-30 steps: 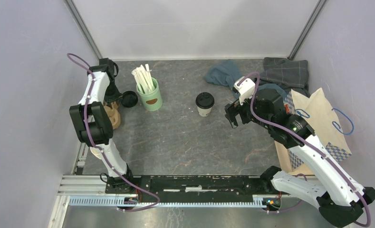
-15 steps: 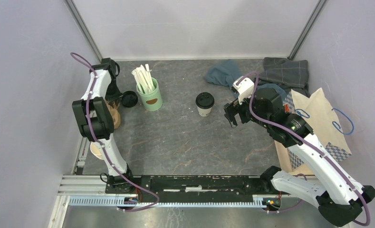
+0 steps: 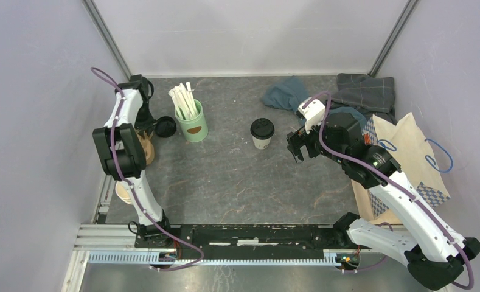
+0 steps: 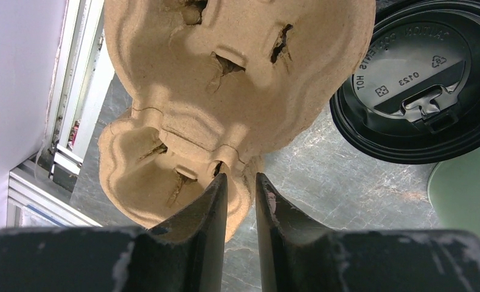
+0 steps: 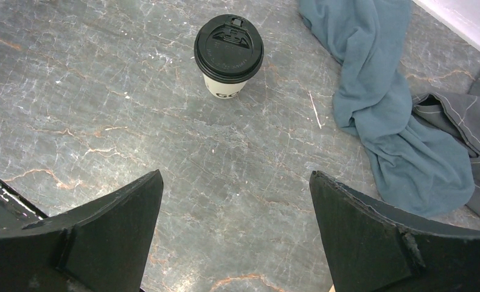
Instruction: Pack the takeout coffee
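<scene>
The takeout coffee (image 3: 262,132) stands upright, lidded and untouched. Just right of it we show the right gripper (image 3: 296,148), jaws spread wide, presumably to span the cup, with bare tabletop (image 5: 237,152) between. A teal cloth (image 5: 383,109) lies near the cup's far-right side. Well left, the left gripper (image 4: 240,182), fingers nearly together, is closing on a pulp cup carrier (image 4: 134,158).

takeout coffee (image 5: 228,55): white paper, satin black plastic lid | pulp tray (image 4: 237,73): rough matt moulded fibre | loose lid (image 4: 420,79): glossy embossed plastic | table (image 5: 103,91): smooth veined stone-look | cloth (image 5: 401,121), right of frame: soft matt fabric
</scene>
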`<state>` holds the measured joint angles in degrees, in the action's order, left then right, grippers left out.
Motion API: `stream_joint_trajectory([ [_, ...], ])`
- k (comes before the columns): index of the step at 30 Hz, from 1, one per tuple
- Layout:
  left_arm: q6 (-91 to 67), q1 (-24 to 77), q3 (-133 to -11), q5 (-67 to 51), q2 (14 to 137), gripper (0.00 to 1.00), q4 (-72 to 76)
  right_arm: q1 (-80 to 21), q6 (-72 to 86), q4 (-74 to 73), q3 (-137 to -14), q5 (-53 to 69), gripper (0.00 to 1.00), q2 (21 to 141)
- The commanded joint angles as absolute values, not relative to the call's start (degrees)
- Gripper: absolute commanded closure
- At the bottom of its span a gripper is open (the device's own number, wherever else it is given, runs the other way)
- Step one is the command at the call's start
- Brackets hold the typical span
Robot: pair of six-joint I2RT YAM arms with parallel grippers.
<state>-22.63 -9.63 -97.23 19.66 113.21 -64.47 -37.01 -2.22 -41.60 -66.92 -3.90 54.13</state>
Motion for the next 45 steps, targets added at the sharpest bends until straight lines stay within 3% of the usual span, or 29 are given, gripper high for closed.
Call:
stream_joint_trajectory([
  [1, -21.45, -9.67, -97.93, 21.21, 113.85, 0.70, -64.75, -37.27, -1.96, -39.37, -67.24, -3.92, 0.02, 54.22],
  [5, -21.51, -9.73, -97.31, 20.68, 114.23, 0.73, -64.46, -37.27, -1.76, -39.08, -67.31, -3.50, 0.02, 54.33],
  [9, -21.62, -9.68, -97.59, 21.24, 114.18, 0.85, -64.16, -37.34, -1.76, -39.17, -67.36, -3.42, 0.02, 54.46],
  [20, -21.80, -9.68, -97.36, 21.67, 114.34, 0.79, -64.25, -37.40, -1.78, -38.89, -67.23, -3.35, 0.02, 54.57],
  [35, -21.75, -9.75, -97.39, 21.80, 115.05, 0.80, -64.22, -37.46, -1.76, -38.85, -67.03, -3.11, 0.02, 54.57],
  [41, -21.83, -9.76, -98.03, 22.55, 114.33, 0.92, -64.48, -37.65, -1.77, -38.91, -67.06, -3.08, 0.02, 54.45],
  [45, -22.06, -9.68, -99.89, 23.00, 113.51, 0.93, -65.57, -37.70, -1.80, -38.71, -67.20, -3.02, 0.02, 54.51],
])
